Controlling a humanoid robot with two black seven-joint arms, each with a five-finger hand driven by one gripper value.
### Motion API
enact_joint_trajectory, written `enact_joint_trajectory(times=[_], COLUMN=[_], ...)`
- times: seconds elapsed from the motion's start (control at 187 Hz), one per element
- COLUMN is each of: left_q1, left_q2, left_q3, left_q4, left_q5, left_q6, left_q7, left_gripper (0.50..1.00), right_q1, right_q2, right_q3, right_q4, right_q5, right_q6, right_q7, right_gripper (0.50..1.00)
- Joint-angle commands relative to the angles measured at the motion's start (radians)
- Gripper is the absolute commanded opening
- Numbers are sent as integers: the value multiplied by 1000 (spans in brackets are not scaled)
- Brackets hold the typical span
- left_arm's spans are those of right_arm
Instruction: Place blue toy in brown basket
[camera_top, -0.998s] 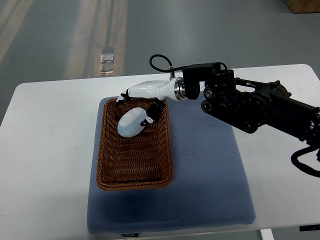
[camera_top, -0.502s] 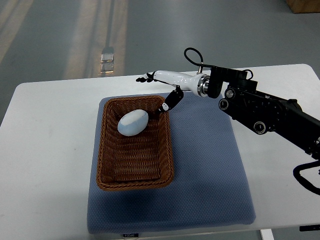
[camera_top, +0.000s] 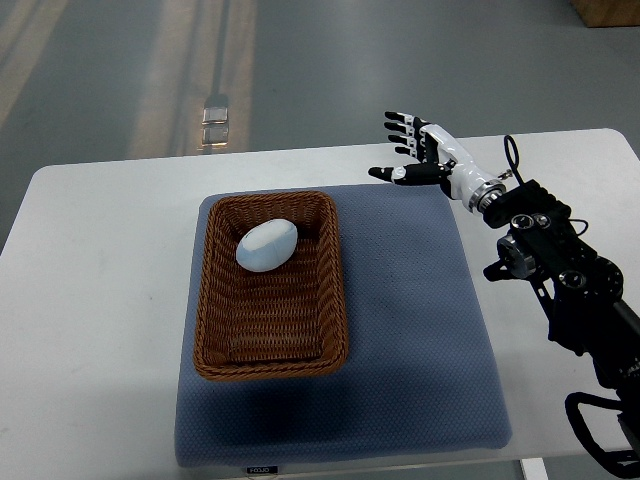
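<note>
Right robot hand (camera_top: 425, 155) spread above white table (camera_top: 90, 300) and grey floor (camera_top: 300, 70).

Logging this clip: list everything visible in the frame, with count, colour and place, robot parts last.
blue toy: one, pale blue, egg-shaped, lying inside the basket at its far end.
brown basket: one, brown wicker, rectangular, on the left part of the mat.
mat: one, blue-grey, on the middle of the table, under the basket.
table: one, white, filling most of the view.
floor: grey, beyond the table's far edge, with a small shiny object on it.
box corner: one, tan, top right.
right hand: one, white with black fingers spread, holding nothing, above the table's far edge, right of the basket, on a black arm from the right.
</note>
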Motion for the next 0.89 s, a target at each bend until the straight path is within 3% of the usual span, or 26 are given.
enact_joint_trajectory(times=[0.0, 0.262, 0.886], left_q1=[0, 0, 1], left_q2=[0, 0, 0], left_q3=[-1, -2, -4], left_q4=[0, 0, 0], left_q5=[-1, -1, -3], left_q6=[0, 0, 0], left_q7=[0, 0, 0], left_gripper=[1000, 1000, 1000], right_q1=[-41, -75, -81], right_q2=[2, 2, 2], right_q3=[47, 49, 52], right_q4=[5, 8, 10], right_q5=[93, 251, 260], right_q6=[-51, -109, -150], right_q7=[0, 2, 14], right_gripper=[907, 907, 909])
